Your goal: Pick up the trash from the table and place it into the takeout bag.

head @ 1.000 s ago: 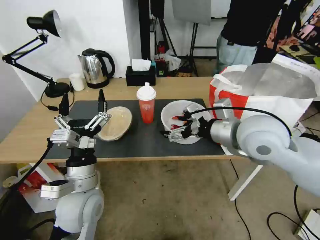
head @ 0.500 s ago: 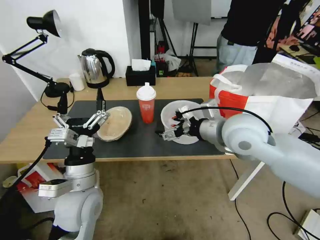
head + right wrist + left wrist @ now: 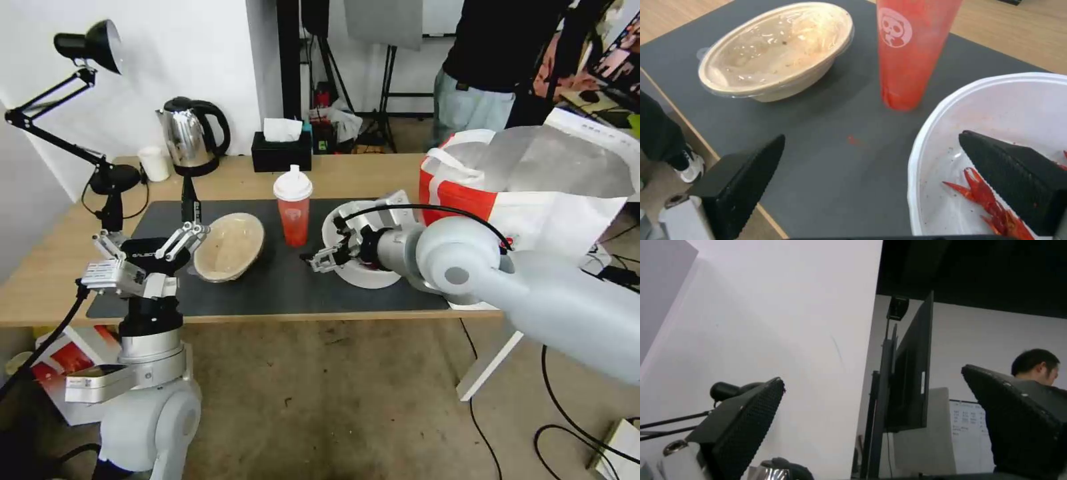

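Right gripper (image 3: 325,256) has slid leftward along the white bowl (image 3: 360,273) rim, and nothing is bagged yet.

Nearest in the right wrist view, its jaws stand wide apart and hold nothing: one finger hangs over the black mat (image 3: 826,146), the other sits inside the white bowl above the red crayfish (image 3: 991,203), so the rim lies between them, not yet pinched. Just past the gripper the red cup (image 3: 293,206) stands upright on the mat, and beyond that, near the left gripper (image 3: 153,223), rests the pulp bowl (image 3: 230,247); that gripper is spread open, pointing up, empty. Behind the right arm the bag (image 3: 533,180) gapes open. By my reading all three pieces remain on the table (image 3: 60,267); the first grasp is only being lined up.
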{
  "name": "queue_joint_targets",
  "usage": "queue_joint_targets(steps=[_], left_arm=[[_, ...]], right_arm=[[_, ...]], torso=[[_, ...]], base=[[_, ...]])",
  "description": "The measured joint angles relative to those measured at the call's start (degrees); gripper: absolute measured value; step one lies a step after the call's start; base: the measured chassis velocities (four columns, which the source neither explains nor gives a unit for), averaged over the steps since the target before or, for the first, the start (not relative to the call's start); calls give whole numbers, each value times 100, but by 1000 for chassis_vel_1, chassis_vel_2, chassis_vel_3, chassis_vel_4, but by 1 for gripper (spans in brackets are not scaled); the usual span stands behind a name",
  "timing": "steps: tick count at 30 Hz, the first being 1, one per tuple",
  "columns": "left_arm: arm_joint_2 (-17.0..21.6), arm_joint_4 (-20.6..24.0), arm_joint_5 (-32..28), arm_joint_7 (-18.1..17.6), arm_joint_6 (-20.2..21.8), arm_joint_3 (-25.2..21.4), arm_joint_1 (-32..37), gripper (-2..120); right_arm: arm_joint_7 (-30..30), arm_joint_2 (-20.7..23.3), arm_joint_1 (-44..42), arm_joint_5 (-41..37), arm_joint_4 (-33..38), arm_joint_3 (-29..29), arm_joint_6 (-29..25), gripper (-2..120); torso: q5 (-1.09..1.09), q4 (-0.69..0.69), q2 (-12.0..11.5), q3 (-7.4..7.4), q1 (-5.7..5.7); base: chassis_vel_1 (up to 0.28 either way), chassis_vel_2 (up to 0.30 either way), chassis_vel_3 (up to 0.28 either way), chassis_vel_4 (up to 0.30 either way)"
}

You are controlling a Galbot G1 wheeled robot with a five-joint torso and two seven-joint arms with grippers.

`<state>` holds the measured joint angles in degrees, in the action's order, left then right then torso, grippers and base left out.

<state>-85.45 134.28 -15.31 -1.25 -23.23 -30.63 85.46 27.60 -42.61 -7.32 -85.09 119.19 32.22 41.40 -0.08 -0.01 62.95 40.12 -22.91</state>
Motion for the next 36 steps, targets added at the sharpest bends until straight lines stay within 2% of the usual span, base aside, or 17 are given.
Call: queue_joint_targets(steps=[23, 36], left_arm=[[-69, 51, 29, -4, -12, -11, 61, 100], [-82, 43, 29, -5, -18, -20, 60, 100]], right_arm=[[206, -155, 227, -93, -261, 355, -2, 100], [513, -449, 388, -218, -601, 602, -2, 100]], torso=[[0, 0, 0, 0, 0], [0, 0, 0, 0, 0]], base=[[0, 0, 0, 0], [0, 0, 0, 0]])
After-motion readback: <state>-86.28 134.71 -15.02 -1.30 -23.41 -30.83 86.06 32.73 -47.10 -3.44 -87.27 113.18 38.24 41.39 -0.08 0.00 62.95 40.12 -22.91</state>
